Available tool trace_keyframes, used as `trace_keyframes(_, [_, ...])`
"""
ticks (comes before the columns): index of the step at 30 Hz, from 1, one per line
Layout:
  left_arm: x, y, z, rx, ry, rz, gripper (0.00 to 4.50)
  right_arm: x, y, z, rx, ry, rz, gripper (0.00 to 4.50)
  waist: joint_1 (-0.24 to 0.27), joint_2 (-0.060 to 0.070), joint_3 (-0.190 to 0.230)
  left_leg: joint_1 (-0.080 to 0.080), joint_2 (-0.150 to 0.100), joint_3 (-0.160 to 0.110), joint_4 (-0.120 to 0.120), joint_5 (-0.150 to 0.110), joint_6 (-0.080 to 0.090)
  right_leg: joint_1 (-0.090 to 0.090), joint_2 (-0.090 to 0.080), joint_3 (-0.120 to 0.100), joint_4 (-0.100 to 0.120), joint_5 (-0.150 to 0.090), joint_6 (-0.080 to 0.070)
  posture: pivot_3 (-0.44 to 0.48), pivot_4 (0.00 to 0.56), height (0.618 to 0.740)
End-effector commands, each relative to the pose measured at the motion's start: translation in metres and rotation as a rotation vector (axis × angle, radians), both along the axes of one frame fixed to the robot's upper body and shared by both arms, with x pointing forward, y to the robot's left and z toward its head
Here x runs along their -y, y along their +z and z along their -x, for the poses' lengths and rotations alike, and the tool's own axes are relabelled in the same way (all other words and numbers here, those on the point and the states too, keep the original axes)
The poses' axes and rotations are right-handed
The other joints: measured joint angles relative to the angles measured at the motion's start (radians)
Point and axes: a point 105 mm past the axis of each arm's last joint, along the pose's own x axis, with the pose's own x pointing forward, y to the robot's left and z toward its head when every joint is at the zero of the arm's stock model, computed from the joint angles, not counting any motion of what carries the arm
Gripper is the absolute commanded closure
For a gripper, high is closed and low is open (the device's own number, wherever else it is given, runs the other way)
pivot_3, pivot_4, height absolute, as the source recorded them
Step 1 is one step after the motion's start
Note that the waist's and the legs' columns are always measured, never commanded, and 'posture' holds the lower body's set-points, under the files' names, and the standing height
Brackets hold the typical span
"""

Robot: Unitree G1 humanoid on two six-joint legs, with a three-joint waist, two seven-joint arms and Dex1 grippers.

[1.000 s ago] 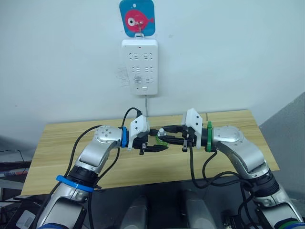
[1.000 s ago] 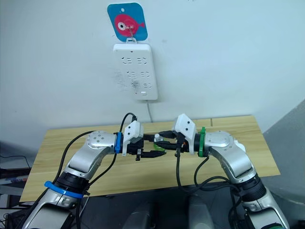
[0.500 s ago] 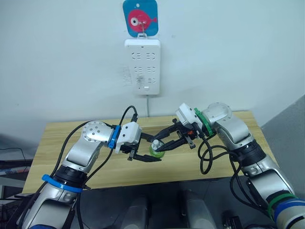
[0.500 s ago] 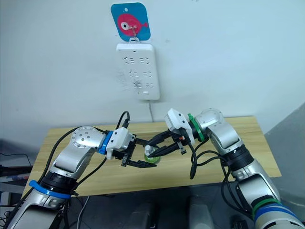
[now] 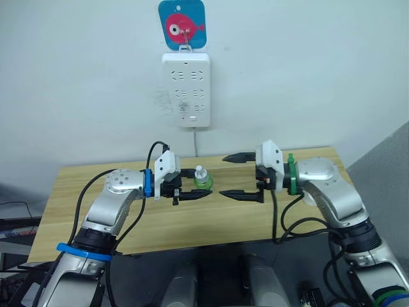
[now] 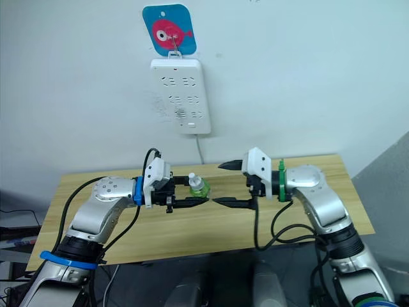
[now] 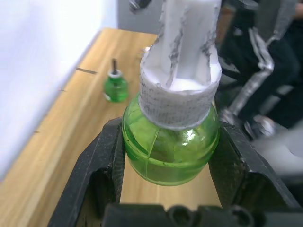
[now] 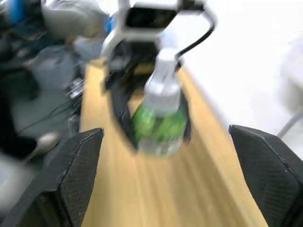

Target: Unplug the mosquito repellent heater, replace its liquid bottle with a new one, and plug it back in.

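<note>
Left eye view: at the frame's centre the left gripper (image 5: 193,184) is closed on a small green liquid bottle (image 5: 202,180) with a white cap, held upright above the wooden table (image 5: 83,198). The right gripper (image 5: 238,176), just right of centre, has its fingers spread wide and holds nothing. At the top centre the white socket strip (image 5: 186,89) hangs on the wall with nothing plugged in, so the unplugging looks done; I cannot make out the mosquito repellent heater itself, and fitting the bottle and plugging back in look left to do

Right eye view: the same layout, the bottle and the open right fingers a little apart

Left wrist view: both fingers press the bottle's green body, and a second green bottle (image 7: 115,86) stands on the table at upper left, perhaps the other of the pair

Right wrist view: blurred, the held bottle sits at centre between the spread fingers (image 8: 71,175)
</note>
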Motion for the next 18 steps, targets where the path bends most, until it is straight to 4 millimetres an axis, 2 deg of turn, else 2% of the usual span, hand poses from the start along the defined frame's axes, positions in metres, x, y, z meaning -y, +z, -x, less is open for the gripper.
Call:
trace_keyframes(1, [0.005,0.010,0.001,0.036,-0.006,0.021,2.27,-0.019,0.010,0.003,0.031,-0.056,-0.059,0.03,0.000,0.000,0.000,0.000,0.000,0.000,0.000,0.000,0.000,0.000,0.000,0.000,0.000,0.000,0.000,-0.095,0.215,0.740])
trace_keyframes(8, [0.010,0.013,-0.004,0.042,-0.021,0.017,2.27,-0.032,0.006,0.004,-0.029,-0.060,-0.077,0.03,0.005,0.000,0.000,-0.001,-0.001,0.000,0.000,0.000,0.000,0.001,0.000,0.000,-0.002,0.000,0.000,-0.105,0.210,0.740])
trace_keyframes(9, [0.011,0.014,-0.004,0.040,-0.023,0.022,2.27,-0.032,0.005,0.003,-0.035,-0.064,-0.082,0.19,0.003,0.000,0.000,-0.001,-0.001,0.000,0.000,0.000,0.000,0.001,0.000,0.000,-0.002,0.000,0.000,-0.105,0.210,0.740])
trace_keyframes(11, [0.013,0.014,-0.003,0.040,-0.030,0.025,2.27,-0.032,0.004,0.002,-0.039,-0.062,-0.082,0.60,0.000,0.000,0.000,0.000,-0.001,0.000,0.000,0.000,0.000,0.000,0.000,0.000,-0.002,0.000,0.000,-0.105,0.207,0.740])
trace_keyframes(18, [0.012,0.008,0.000,0.034,-0.036,0.015,2.27,-0.034,0.007,0.007,-0.047,-0.025,-0.098,3.18,0.000,0.000,0.000,0.000,0.000,0.000,0.000,0.000,0.000,0.000,0.000,0.000,-0.001,0.000,0.000,-0.098,0.207,0.740])
